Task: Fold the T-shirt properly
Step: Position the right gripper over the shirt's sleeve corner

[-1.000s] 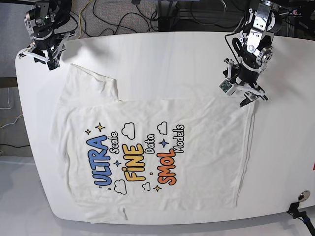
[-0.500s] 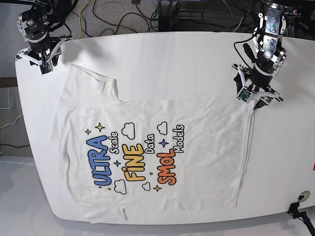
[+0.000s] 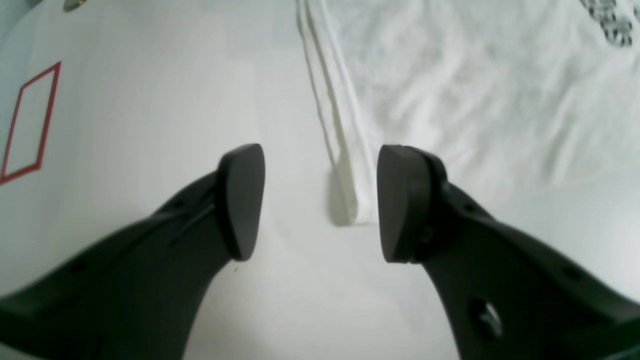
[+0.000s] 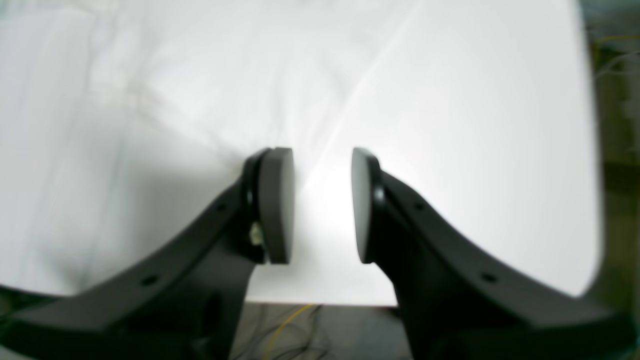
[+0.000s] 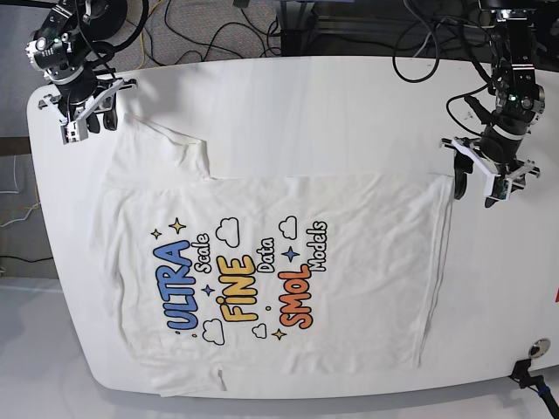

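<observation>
The white T-shirt (image 5: pixel 288 262) lies flat and print up on the white table (image 5: pixel 332 105), its upper-left sleeve (image 5: pixel 170 144) creased over. In the base view my left gripper (image 5: pixel 474 188) hangs open just right of the shirt's upper-right corner. The left wrist view shows that gripper (image 3: pixel 320 205) open, with the folded hem corner (image 3: pixel 350 200) on the table between its fingers, touched by neither. Over the table's far left corner, beside the sleeve, my right gripper (image 5: pixel 87 125) is open. In the right wrist view it (image 4: pixel 317 205) holds nothing, with blurred white cloth (image 4: pixel 100 125) to its left.
A red outlined rectangle (image 3: pixel 30 120) is marked on the table left of my left gripper. Cables (image 5: pixel 218 35) run on the floor behind the table's far edge. A black clamp (image 5: pixel 533 367) sits at the table's near right corner.
My left gripper has drawn off to the right past the shirt's upper-right corner, still open; the hem now lies flat. My right gripper has turned and shifted slightly toward the sleeve.
</observation>
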`<action>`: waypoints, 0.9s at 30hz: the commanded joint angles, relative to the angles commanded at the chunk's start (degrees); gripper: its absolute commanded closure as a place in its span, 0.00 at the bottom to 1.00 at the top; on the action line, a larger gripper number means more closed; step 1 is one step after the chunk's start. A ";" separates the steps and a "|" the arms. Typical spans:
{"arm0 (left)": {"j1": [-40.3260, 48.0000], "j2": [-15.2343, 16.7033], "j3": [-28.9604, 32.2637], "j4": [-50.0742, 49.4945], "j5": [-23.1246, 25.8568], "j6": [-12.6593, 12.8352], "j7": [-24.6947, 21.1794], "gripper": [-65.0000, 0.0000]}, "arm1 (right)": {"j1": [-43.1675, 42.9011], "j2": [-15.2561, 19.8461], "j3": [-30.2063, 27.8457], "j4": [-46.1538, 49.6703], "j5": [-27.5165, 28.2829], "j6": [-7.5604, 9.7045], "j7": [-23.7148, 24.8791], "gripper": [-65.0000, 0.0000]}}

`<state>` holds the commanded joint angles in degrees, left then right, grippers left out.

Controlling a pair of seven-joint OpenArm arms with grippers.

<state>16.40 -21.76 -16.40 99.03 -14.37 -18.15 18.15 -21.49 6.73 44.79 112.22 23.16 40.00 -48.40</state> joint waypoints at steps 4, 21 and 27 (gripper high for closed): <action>0.00 0.00 -0.35 -0.70 -3.78 0.00 0.00 0.48 | 2.11 -1.32 3.34 -3.08 2.55 0.00 -2.64 0.71; -0.26 -0.18 -7.12 -8.70 -17.93 0.00 0.09 0.48 | 3.60 -0.97 3.60 -16.97 19.78 0.00 -2.99 0.71; -0.26 -0.09 -8.09 -9.23 -19.43 0.00 0.09 0.48 | 3.60 -1.32 3.69 -18.11 24.00 0.00 -2.99 0.71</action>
<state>16.13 -21.85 -24.48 89.80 -33.80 -18.15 18.24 -17.89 5.41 48.48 94.11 47.16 40.00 -51.38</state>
